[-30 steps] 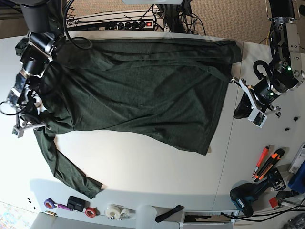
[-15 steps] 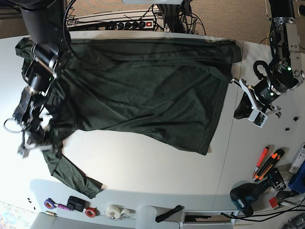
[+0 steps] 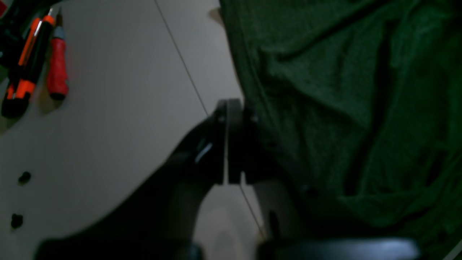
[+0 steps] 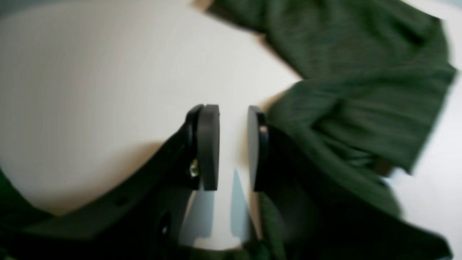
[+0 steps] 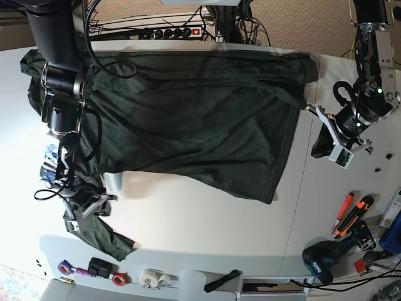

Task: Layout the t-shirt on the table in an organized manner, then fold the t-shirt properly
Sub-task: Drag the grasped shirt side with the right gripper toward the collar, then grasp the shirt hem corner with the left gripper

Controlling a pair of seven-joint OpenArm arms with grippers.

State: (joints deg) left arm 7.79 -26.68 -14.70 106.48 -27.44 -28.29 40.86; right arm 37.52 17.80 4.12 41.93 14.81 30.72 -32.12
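Nearest the front edge of the white surface (image 5: 188, 226), the cuffed end of the t-shirt (image 5: 188, 113) sleeve lay crumpled, and the right pincer (image 4: 232, 148) hung just above it. Its two pads stood a narrow gap apart with only bare surface showing between them; the green sleeve lay just beside the right-hand pad, not clamped. Small rolls of tape (image 5: 116, 278) sat along that front edge.

Farther back, the shirt body spread wide across the middle of the surface, wrinkled, its hem running at a slant toward the seam line (image 3: 184, 68).

On the other side, the left pincer (image 3: 227, 142) sat at the hem edge beside that seam, its pads almost together with only a thin slit between them, no cloth visibly caught. Orange-handled tools (image 3: 30, 65) lay apart on the bare panel.

At the far edge, a power strip (image 5: 169, 31) lay behind the surface.
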